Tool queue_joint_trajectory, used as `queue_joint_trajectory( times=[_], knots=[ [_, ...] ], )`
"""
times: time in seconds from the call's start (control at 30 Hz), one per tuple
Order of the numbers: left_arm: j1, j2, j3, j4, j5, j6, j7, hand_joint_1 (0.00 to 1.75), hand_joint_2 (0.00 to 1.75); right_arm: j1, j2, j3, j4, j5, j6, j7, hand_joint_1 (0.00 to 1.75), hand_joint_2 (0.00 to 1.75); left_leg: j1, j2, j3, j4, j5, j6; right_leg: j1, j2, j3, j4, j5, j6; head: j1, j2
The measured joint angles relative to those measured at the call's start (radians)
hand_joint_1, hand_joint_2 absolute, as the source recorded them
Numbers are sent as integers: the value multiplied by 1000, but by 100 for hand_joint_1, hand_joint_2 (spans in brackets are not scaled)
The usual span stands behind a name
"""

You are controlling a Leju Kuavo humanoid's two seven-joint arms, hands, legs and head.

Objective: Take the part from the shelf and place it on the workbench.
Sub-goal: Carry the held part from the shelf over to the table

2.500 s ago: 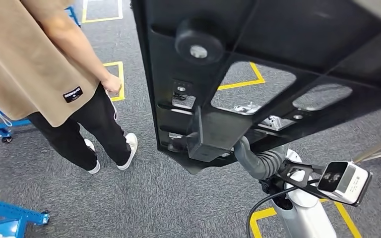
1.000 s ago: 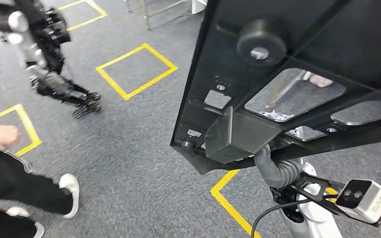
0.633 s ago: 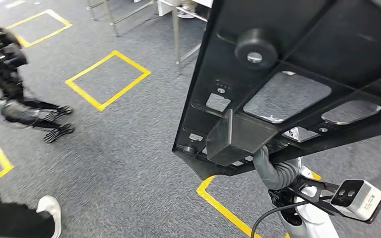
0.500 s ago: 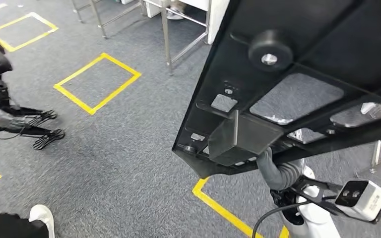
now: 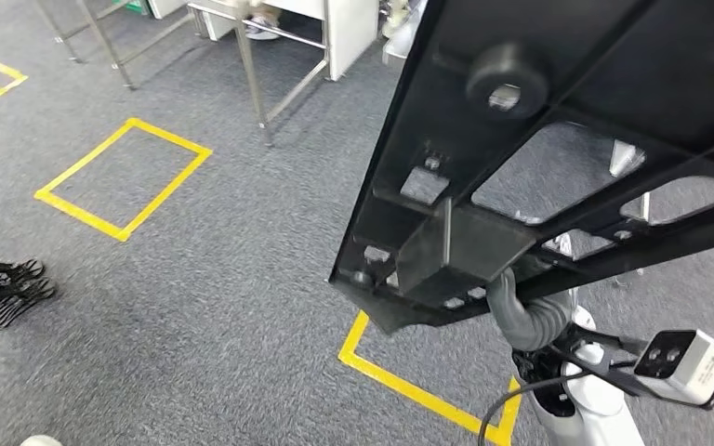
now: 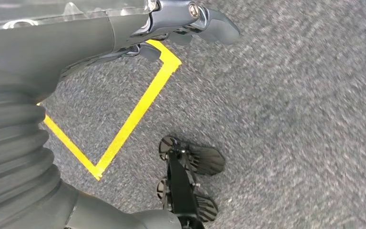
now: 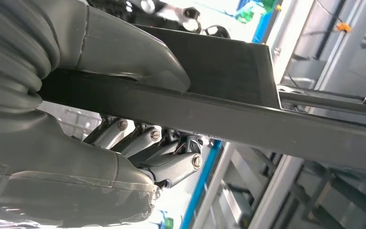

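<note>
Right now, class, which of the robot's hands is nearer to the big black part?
Right. The right hand grips the black part, thumb on one face and fingers on the other. The left hand hangs over the carpet, touching nothing.

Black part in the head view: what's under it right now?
Under the black part: the right robot hand gripping its edge, grey carpet, a yellow floor marking. Metal table legs stand beyond; the floor behind its solid areas is covered.

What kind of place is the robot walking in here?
Probably a factory or workshop floor: grey carpet marked with yellow tape squares, metal table legs, and a large black panel gripped by the right hand.
</note>
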Motion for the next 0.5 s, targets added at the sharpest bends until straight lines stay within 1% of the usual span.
queue_joint_trajectory(
  times=[0.03,0.07,0.1,0.13,0.17,0.2,0.23,0.27,0.3,0.33,0.37,0.4,0.43,0.47,0.5],
  knots=[
    [-1,-1,0,0,-1,-3,-2,0,175,-4,0,0,2,0,1,2,175,175,-1,9,3,-1,-2,-5,2,12,-2,-1,2,-5,0,0],
    [-3,-2,0,0,-1,-6,-3,0,175,-6,0,0,3,0,3,3,175,175,1,11,5,0,-5,-12,0,22,0,-3,3,-10,0,0],
    [-4,-2,0,0,-2,-8,-4,0,175,-9,0,0,5,0,5,5,175,175,3,1,4,9,-14,-17,-3,32,2,-7,5,-16,-1,0],
    [-5,-3,0,-1,-3,-11,-5,0,175,-13,0,0,7,0,6,7,175,175,5,-19,-5,35,-32,-21,-6,42,5,-12,7,-21,-3,0],
    [-5,-4,0,-1,-4,-13,-6,0,175,-16,0,0,9,0,8,7,175,175,7,-43,-26,83,-60,-24,-9,51,8,-15,9,-25,-6,0],
    [-3,-5,0,-1,-5,-15,-7,0,175,-20,1,0,12,0,10,8,175,175,8,-64,-57,150,-93,-26,-8,61,8,-15,9,-28,-8,0],
    [-1,-5,0,-1,-6,-16,-7,0,175,-22,2,1,15,0,12,8,175,175,8,-75,-93,221,-122,-28,-8,72,8,-14,8,-29,-9,0],
    [2,-6,0,-1,-7,-18,-8,0,175,-22,3,1,18,0,13,8,175,175,8,-79,-122,275,-135,-28,-7,85,8,-13,8,-30,-10,0],
    [4,-7,1,-1,-8,-21,-9,0,175,-22,4,2,22,0,13,9,175,175,8,-81,-137,294,-129,-28,-6,99,8,-11,7,-30,-10,0],
    [5,-8,0,-1,-9,-25,-11,0,175,-22,5,2,25,0,14,9,175,175,9,-83,-133,273,-102,-27,-6,112,9,-8,6,-29,-10,0],
    [5,-9,0,-1,-9,-28,-13,0,175,-23,6,2,28,0,14,9,175,175,9,-90,-112,216,-61,-25,-6,125,10,-6,4,-28,-10,0],
    [4,-9,0,-1,-9,-30,-15,0,175,-24,7,2,30,0,14,9,175,175,11,-110,-83,145,-26,-21,-6,137,10,-3,2,-25,-10,0],
    [4,-10,0,-1,-9,-31,-16,0,175,-26,8,3,32,0,14,9,175,175,13,-131,-57,83,-1,-17,-6,149,9,1,1,-22,-10,0],
    [4,-10,0,-1,-9,-32,-17,0,175,-28,9,3,34,0,14,9,175,175,13,-148,-39,41,11,-14,-6,160,5,4,0,-16,-10,0],
    [4,-11,0,-1,-9,-32,-17,0,175,-29,10,3,35,0,14,9,175,175,12,-158,-32,24,11,-9,-7,170,1,6,1,-10,-10,0]
  ],
)
